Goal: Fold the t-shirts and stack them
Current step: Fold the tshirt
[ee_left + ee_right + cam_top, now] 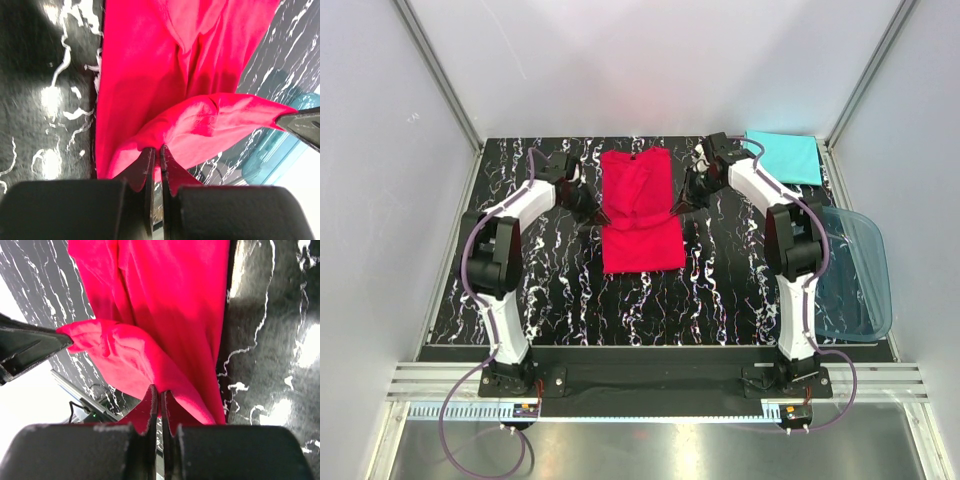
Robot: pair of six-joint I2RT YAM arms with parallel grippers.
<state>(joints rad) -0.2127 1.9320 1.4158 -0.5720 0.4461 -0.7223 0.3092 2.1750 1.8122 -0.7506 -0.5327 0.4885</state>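
Observation:
The bright red t-shirt (640, 210) lies lengthwise in the middle of the black marbled table, its near part partly folded over. My left gripper (602, 217) is shut on the shirt's left edge (200, 120), and its jaws pinch a lifted fold. My right gripper (675, 208) is shut on the shirt's right edge (150, 360) in the same way. Between the two grippers (157, 150) (160, 390) the held cloth is raised off the table. The turquoise t-shirt (783, 155) lies folded flat at the far right corner, apart from both grippers.
A translucent blue plastic tub (855, 275) stands at the right table edge beside the right arm. White walls close in the back and sides. The black marbled table (560, 300) shows bare in front of the red shirt.

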